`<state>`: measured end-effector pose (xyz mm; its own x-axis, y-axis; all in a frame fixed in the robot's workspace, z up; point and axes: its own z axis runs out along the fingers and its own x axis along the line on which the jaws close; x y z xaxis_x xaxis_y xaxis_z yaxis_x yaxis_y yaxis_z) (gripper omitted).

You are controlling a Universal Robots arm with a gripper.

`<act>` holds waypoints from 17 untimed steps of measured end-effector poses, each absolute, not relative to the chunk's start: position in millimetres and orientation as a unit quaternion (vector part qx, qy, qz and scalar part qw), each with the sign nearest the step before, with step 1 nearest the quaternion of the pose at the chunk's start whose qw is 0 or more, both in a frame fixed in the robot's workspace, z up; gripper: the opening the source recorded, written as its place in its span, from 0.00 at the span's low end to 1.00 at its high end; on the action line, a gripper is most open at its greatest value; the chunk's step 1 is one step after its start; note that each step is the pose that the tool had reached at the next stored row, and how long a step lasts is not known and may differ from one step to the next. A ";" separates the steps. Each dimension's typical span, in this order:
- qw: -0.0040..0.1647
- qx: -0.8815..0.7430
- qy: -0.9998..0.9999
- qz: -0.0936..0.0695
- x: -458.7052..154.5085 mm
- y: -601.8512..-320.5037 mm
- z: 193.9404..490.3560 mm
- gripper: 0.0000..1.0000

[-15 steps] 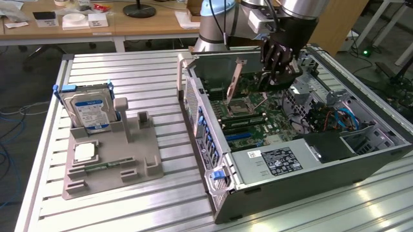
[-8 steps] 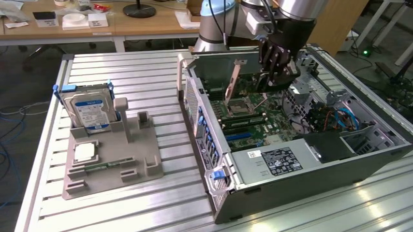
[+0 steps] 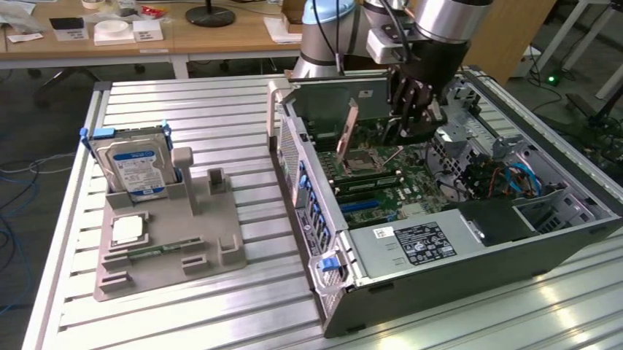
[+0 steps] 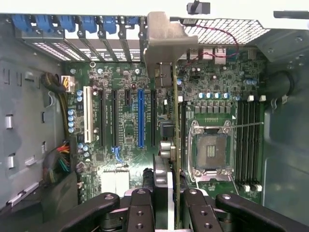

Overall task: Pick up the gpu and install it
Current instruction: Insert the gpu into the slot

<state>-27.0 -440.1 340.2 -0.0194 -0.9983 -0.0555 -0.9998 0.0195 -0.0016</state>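
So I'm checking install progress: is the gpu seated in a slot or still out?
Still out. The gripper holds the gpu edge-on above the motherboard, and the blue slot stands empty.

Lab: robot arm (image 3: 336,33), slotted worktable (image 3: 214,117)

The end effector (image 3: 413,109) hides most of the gpu (image 4: 175,145), which appears edge-on, so its faces cannot be read. The picture edge cuts off the fingers (image 4: 145,210). Print on the hard drive (image 3: 134,166) label is too small to tell
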 end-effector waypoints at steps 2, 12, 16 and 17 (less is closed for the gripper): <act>0.021 -0.696 0.717 0.019 -27.4 -440.1 337.0 0.28; 0.021 -0.692 0.721 0.018 -27.6 -444.4 329.9 0.28; 0.021 -0.692 0.721 0.018 -27.6 -446.3 328.4 0.28; 0.021 -0.692 0.721 0.018 -27.7 -446.5 327.9 0.28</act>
<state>-27.7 -446.5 327.9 -0.0414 -0.9976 -0.0554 -0.9991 0.0415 -0.0021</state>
